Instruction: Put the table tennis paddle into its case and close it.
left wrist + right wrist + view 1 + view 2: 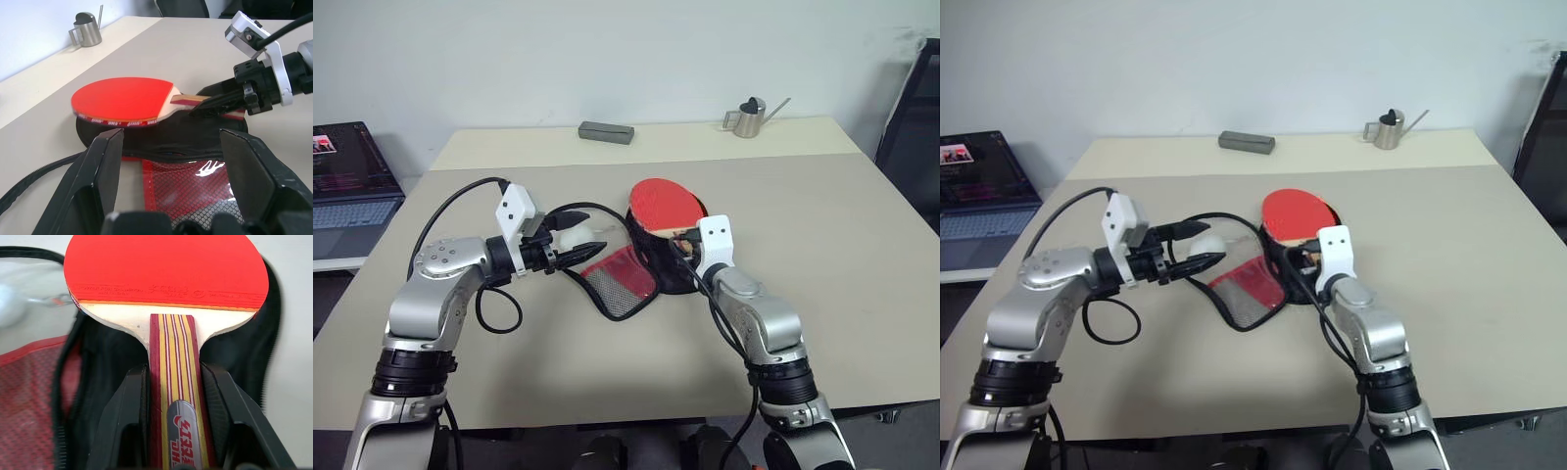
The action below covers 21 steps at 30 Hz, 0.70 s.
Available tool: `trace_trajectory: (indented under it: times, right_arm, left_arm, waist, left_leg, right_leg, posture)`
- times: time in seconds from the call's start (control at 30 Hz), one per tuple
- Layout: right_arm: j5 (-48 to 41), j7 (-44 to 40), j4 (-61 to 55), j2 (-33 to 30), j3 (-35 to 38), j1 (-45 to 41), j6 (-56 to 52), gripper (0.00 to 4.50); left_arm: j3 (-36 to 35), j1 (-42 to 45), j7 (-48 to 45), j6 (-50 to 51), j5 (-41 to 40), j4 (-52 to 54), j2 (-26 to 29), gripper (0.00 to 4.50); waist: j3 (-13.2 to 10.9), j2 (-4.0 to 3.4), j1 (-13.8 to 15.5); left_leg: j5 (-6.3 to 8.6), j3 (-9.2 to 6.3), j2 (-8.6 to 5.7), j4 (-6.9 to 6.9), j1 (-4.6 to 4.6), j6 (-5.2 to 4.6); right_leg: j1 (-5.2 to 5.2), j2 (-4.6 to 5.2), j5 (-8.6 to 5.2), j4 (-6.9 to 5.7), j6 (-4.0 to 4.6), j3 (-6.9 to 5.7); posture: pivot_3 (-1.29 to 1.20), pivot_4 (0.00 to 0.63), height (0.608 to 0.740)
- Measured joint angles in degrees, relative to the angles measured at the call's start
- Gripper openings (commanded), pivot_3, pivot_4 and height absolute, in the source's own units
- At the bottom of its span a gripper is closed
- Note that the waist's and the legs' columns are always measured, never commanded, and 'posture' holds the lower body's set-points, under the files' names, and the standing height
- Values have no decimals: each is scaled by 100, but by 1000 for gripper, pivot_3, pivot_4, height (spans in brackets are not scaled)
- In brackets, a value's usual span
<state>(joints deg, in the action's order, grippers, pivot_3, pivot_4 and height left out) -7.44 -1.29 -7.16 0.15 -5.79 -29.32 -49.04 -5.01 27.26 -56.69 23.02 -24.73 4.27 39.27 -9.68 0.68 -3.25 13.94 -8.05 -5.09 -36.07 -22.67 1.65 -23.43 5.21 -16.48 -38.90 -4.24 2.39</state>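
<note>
One table (862,294) holds everything here. One case (636,279) lies open near its middle: a red flap with black mesh and black edging is folded out toward the robot's left, and the black-lined half lies flat beside it. One paddle (166,279) sits over that black lining, its round red face toward the far edge of the table and its light wooden handle, striped red and dark, pointing back at the robot. The right gripper (173,396) has its two black fingers closed on either side of that handle. The left gripper (570,238) hovers just left of the case with its fingers spread and nothing between them. One grey block (606,132) and one small metal watering can (749,117) stand at the table's far edge, well apart from the case.
</note>
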Motion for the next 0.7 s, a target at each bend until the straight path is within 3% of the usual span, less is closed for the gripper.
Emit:
trace_trajectory:
  times: [0.7]
  right_arm:
    - [219, 7, 554, -4, 3, 14, 358, 1201]
  left_arm:
    - [1, -36, -21, 8, -9, 1, -2, 3367]
  waist:
    - [0, 0, -4]
  left_leg:
    - [0, 10, 3, 0, 1, 0]
  right_leg:
    - [-3, -1, 0, -4, 0, 4]
  posture:
    - [0, 150, 740]
